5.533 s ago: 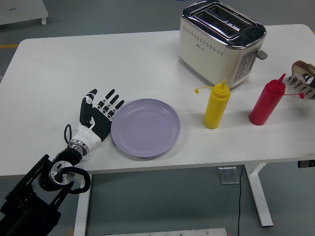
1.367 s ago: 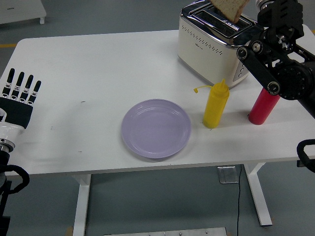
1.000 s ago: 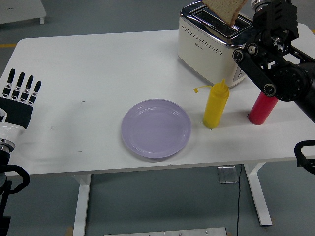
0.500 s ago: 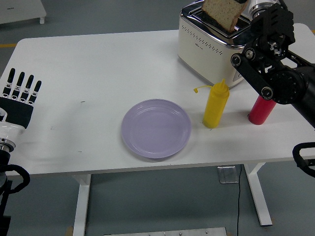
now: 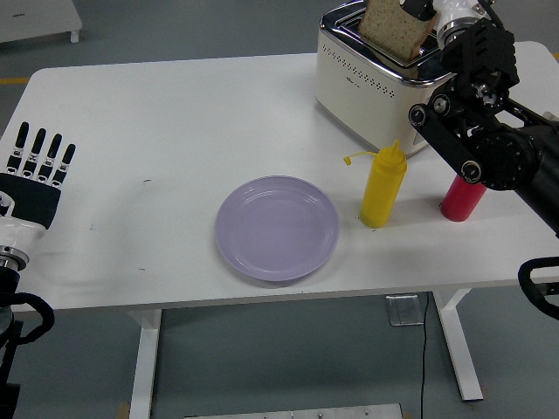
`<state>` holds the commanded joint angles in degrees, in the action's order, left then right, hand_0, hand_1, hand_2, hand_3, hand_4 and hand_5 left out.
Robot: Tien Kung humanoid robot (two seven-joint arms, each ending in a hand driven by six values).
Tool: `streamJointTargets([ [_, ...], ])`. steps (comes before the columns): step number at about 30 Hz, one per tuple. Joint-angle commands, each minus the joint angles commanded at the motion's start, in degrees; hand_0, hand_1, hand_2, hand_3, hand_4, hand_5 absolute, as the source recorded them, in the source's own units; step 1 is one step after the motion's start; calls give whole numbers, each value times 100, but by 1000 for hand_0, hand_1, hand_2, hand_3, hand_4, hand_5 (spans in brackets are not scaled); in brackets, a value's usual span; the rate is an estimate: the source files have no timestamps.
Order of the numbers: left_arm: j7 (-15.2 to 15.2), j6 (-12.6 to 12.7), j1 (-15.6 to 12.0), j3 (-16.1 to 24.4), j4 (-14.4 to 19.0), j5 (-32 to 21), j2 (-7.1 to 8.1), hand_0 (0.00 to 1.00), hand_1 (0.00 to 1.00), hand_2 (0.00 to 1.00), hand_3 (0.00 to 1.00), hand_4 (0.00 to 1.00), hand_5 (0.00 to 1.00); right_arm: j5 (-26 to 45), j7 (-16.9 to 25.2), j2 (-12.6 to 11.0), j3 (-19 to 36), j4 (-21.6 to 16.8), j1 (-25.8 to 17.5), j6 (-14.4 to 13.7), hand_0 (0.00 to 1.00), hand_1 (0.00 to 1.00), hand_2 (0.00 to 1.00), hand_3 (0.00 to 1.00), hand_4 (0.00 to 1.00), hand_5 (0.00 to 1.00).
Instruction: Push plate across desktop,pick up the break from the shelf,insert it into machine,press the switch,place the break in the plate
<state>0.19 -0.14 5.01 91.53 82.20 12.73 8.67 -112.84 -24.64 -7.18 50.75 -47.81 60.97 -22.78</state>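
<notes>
At 1 o'clock on the white table [image 5: 175, 113]: cream toaster [image 5: 384, 74], 2 slots up, lever side toward 3 o'clock. Bread slice [image 5: 395, 28] upright, lower edge entering the nearer slot, top corner pinched by the right hand [image 5: 425, 9], mostly cut off at the frame's top; fingers closed on the slice, gripped high probably so the bottom can sink into the slot unobstructed. Right forearm arching in from 3 o'clock, passing over the red squeeze bottle [image 5: 463, 199] and hiding its top. Yellow squeeze bottle [image 5: 383, 187] just beside the toaster's near face, cap strap flicked toward 9 o'clock. Lilac plate [image 5: 277, 228] near centre, toward 6 o'clock, empty, apparently parked within easy reach for the finished toast. Left hand [image 5: 33, 175] hovering at 9 o'clock over the table edge, fingers straight and spread, holding nothing, well clear of the work. Small dark mark on the toaster's side, too small to read; no other writing legible.
</notes>
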Motion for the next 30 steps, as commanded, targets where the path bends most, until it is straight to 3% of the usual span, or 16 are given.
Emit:
streamJointTargets([
  [4,0,-2,-3,-6,-7,3,-2,806,865,945,830,602,998,24,10,3,5,4,-6,257,304,439,530,538,351,118],
  [5,1,-2,-2,-9,-9,4,-2,806,866,945,830,601,998,24,18,3,7,7,-7,312,642,702,801,745,575,269],
  [10,1,-3,1,-10,-11,8,-2,806,866,945,830,601,998,43,81,-5,10,10,-9,445,642,702,801,745,575,269],
  [11,2,-4,2,-10,-11,9,-1,810,866,946,832,602,998,44,96,-8,12,9,-9,463,849,862,981,975,782,420],
  [19,2,-9,10,-13,-12,11,2,811,867,947,834,602,998,45,177,-29,50,1,-3,545,866,872,998,998,796,426],
  [30,1,-9,13,-19,-9,7,-2,814,869,949,835,603,998,72,220,-109,128,-90,-23,410,874,877,998,998,831,467],
])
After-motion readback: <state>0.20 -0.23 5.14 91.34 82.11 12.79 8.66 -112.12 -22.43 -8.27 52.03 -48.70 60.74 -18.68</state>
